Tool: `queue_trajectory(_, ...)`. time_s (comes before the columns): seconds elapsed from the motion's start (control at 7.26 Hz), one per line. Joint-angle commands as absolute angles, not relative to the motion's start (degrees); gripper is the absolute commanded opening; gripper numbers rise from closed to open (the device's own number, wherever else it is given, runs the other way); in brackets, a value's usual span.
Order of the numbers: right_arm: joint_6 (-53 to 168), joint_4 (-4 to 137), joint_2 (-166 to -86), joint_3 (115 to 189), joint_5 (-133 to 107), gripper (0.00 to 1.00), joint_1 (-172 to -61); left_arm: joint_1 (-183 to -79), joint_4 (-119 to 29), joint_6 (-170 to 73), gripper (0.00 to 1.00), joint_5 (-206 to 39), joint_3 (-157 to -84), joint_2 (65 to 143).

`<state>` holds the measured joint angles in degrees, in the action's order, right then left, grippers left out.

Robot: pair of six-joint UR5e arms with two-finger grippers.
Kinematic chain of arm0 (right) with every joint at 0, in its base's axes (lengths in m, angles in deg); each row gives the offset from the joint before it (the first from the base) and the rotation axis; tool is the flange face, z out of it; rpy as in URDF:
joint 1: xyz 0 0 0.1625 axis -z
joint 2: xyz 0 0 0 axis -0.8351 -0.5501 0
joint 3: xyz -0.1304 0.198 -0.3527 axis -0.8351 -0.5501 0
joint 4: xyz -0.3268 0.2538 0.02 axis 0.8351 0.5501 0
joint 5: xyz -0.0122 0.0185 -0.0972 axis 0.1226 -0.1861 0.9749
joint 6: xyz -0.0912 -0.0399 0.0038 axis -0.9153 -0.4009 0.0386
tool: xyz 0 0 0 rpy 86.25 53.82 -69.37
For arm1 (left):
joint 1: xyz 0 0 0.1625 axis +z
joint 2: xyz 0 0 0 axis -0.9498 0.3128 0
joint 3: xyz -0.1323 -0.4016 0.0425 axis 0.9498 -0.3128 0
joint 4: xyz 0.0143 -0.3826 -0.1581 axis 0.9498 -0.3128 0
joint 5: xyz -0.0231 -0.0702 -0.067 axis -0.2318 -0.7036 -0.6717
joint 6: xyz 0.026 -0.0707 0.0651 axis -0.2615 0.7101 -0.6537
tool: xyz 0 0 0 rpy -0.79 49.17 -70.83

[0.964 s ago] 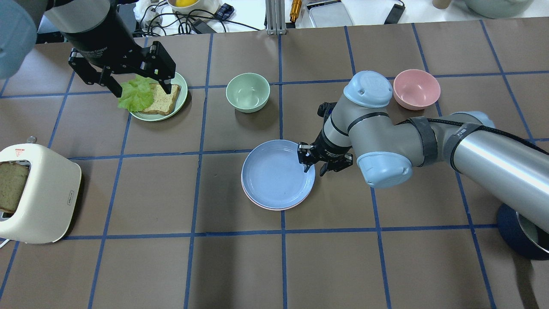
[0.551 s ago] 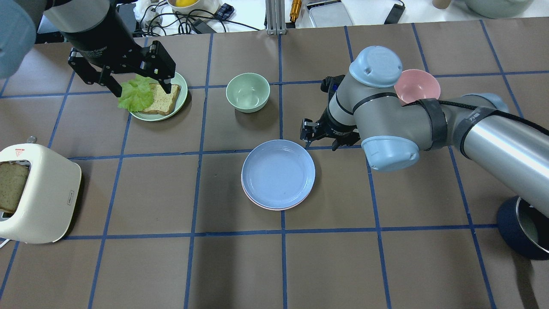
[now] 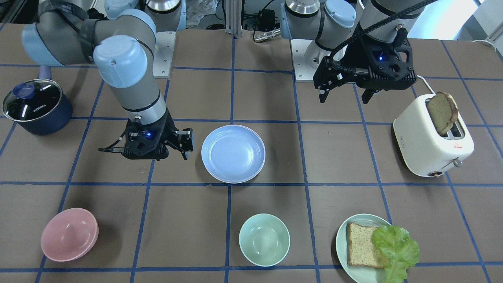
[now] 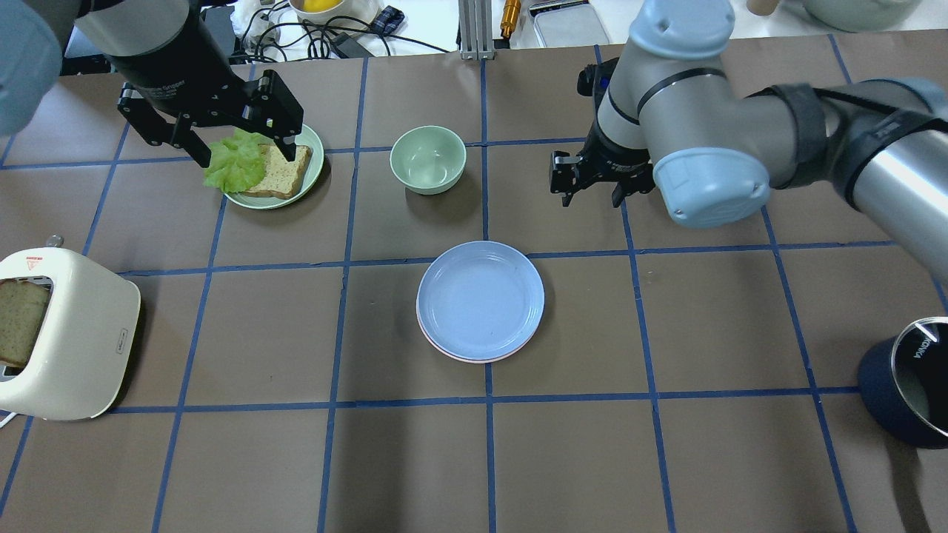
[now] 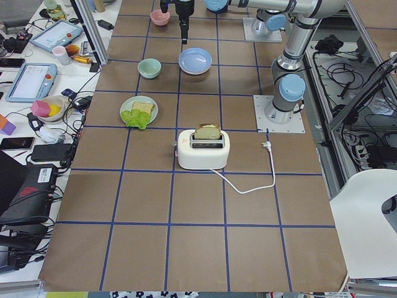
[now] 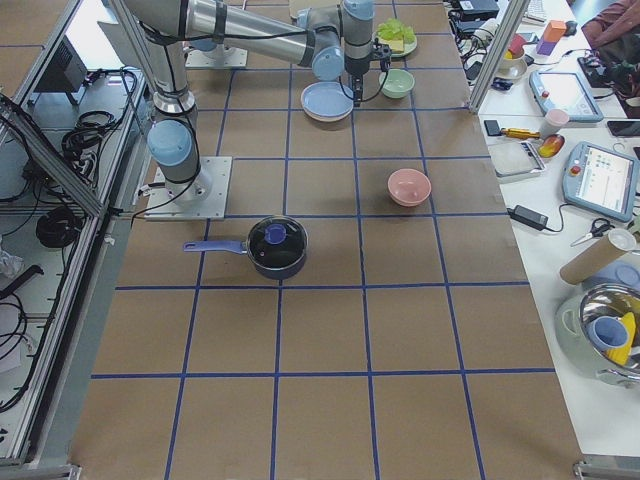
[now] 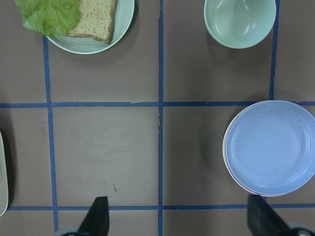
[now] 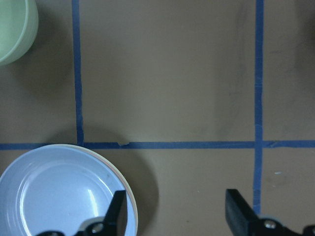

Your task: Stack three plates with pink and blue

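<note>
The right gripper hangs with its jaws apart and nothing between them, above bare tabletop near a blue tape line. In its wrist view the fingers frame the brown surface, with the edge of the plate stack at lower left. The left gripper is held high over the tabletop, jaws spread wide and empty. Its wrist view looks down on the stack from well above.

The light blue plate lies face up near the middle of the tabletop, on top of the pale pink plate. Only a thin crescent of the pink rim shows along the near-left edge. Whether a third plate lies beneath cannot be told. The stack is apart from both grippers, the right one being the nearer.

A mint bowl stands beyond the stack, and a pink bowl sits further to the robot's right. A green plate carries a slice of bread and a lettuce leaf. A cream toaster holding a slice stands at the robot's left, and a dark lidded pot at its right.
</note>
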<state>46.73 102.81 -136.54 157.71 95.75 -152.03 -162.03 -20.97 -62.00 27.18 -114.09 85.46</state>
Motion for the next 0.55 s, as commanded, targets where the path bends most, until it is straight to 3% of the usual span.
queue_trajectory(0.0, 38.7, 89.5, -142.9, 153.3, 98.4, 0.74, -146.4, -162.0, -20.9, -61.9, 1.0, 27.2, -114.1, 85.5)
queue_trajectory(0.28, 36.8, 85.1, -145.5, 152.5, 100.2, 0.73, -143.9, -162.0, -20.8, -61.8, 1.0, 27.1, -114.2, 85.5)
queue_trajectory(0.41, 36.8, 84.5, -146.3, 152.4, 100.7, 0.8, -143.9, -162.0, -20.8, -61.9, 1.0, 27.1, -114.2, 85.5)
